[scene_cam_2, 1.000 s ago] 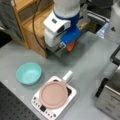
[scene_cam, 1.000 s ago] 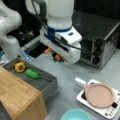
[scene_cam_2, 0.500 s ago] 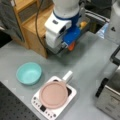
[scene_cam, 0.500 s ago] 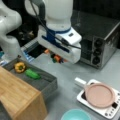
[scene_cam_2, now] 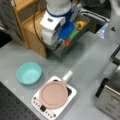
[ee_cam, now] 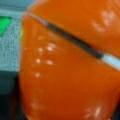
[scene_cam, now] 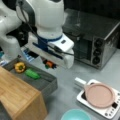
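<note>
In both front views my gripper [scene_cam: 50, 65] [scene_cam_2: 66, 43] hangs under the white hand, shut on a small orange vegetable [scene_cam: 51, 64] [scene_cam_2: 67, 42] with a green end. It sits well above the edge of the grey tray [scene_cam: 47, 85] [scene_cam_2: 59, 51]. A yellow pepper [scene_cam: 20, 67] [scene_cam_2: 80, 25] and a green vegetable [scene_cam: 32, 74] [scene_cam_2: 74, 34] lie in that tray. The wrist view is almost filled by the orange vegetable [ee_cam: 67, 75], with a scrap of the green vegetable [ee_cam: 5, 25] at the left. My fingers are hidden.
A pink pan [scene_cam: 100, 95] [scene_cam_2: 53, 94] sits on a white cooker. A teal bowl [scene_cam: 76, 115] [scene_cam_2: 28, 73] stands nearby. A toaster oven [scene_cam: 92, 37] [scene_cam_2: 110, 97] is on one side and a wooden shelf [scene_cam: 17, 95] [scene_cam_2: 30, 25] borders the tray.
The hand has shifted toward the tray and a little lower, carrying the orange vegetable with it.
</note>
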Available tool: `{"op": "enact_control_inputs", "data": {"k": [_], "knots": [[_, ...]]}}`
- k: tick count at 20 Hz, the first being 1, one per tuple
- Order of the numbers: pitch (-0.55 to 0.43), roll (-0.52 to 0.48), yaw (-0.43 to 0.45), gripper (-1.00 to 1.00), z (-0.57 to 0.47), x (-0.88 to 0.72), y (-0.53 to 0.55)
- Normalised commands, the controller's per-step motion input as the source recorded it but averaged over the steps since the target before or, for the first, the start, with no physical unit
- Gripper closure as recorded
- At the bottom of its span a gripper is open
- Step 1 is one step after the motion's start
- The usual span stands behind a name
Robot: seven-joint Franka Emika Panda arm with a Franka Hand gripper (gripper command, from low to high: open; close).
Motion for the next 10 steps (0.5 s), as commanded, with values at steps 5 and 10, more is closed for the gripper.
{"op": "enact_control_inputs", "data": {"k": [5, 10], "knots": [[-0.339, 0.036, 0.109, 1.00, -0.20, -0.40, -0.18], [-0.338, 0.033, 0.071, 1.00, -0.22, -0.43, -0.21]]}}
